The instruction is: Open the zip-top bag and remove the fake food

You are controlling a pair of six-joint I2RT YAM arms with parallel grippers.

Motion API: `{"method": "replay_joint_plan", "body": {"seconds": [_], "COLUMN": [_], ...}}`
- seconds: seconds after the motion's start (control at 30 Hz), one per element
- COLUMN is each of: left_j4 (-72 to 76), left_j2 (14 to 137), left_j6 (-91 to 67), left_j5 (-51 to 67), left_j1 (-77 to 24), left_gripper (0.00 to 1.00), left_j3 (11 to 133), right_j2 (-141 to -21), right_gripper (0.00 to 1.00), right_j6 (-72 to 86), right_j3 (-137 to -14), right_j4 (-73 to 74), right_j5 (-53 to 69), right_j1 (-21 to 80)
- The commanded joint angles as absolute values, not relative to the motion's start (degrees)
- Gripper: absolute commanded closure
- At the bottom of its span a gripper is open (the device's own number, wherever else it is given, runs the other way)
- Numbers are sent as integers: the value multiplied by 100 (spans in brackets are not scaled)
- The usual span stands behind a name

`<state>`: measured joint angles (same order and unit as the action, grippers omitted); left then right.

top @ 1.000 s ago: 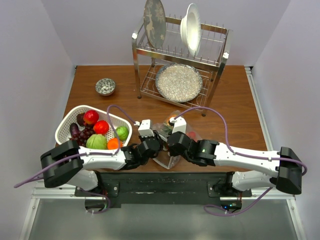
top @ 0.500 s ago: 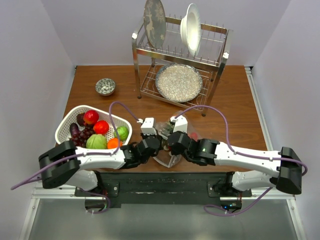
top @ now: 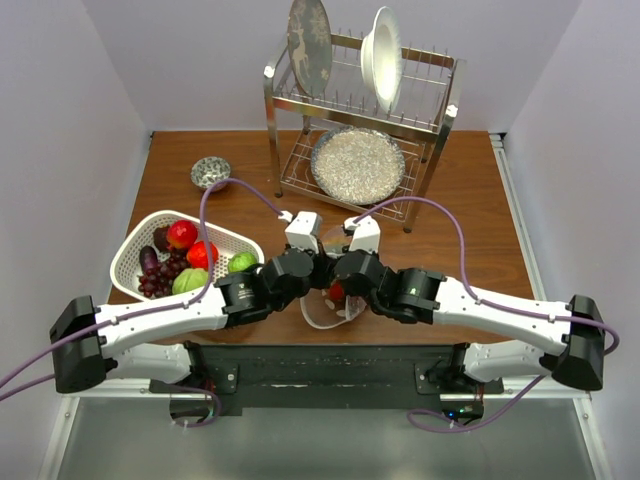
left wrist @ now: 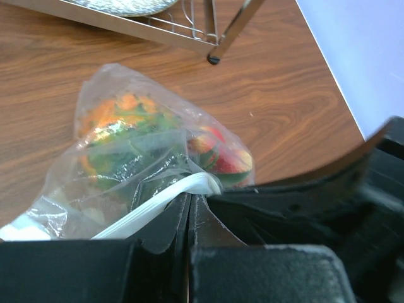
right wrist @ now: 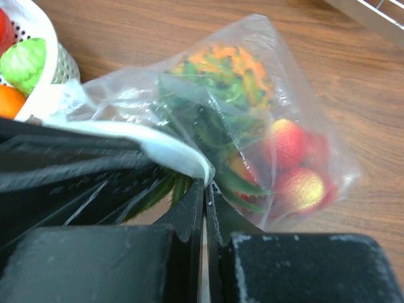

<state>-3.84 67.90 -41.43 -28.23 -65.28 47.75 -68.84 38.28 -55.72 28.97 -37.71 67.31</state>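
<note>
Zip-top bag (right wrist: 297, 82), clear, crinkled, fake food (right wrist: 287, 144) inside, left hand (left wrist: 189, 199) and right hand (right wrist: 205, 187) clamped on its white strip (right wrist: 169, 148)

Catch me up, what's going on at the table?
Both arms are working the zip-top bag. The left gripper and right gripper are each shut on its white zip strip, side by side. The fake food is still inside the bag. A white basket of other fruit sits to the left.

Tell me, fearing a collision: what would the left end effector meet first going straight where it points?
The left end effector, shut on the zip-top bag, would likely press into the fake food inside.
</note>
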Motion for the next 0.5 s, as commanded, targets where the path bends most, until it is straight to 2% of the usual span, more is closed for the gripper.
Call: {"method": "replay_joint_plan", "body": {"seconds": [0.0, 0.17, 0.47], "left_j4": [-641, -1062, -1283], "left_j2": [6644, 6732, 6319], "left_j6": [-3877, -3709, -3718], "left_j5": [-2251, -1916, -1636], "left_j1": [-6521, -6530, -6530], "left_gripper": [100, 100, 100], "left_j3": [5369, 5493, 4931], "right_j2": [-6671, -6733, -6987], "right_gripper": [100, 100, 100], "right_j6": [3648, 3569, 3428], "right_j3": [-5774, -5915, -6196], "right_j4": [2909, 2848, 2830], "right_j5": [-3868, -3621, -3437], "right_j1": [6444, 6188, 5950]}}
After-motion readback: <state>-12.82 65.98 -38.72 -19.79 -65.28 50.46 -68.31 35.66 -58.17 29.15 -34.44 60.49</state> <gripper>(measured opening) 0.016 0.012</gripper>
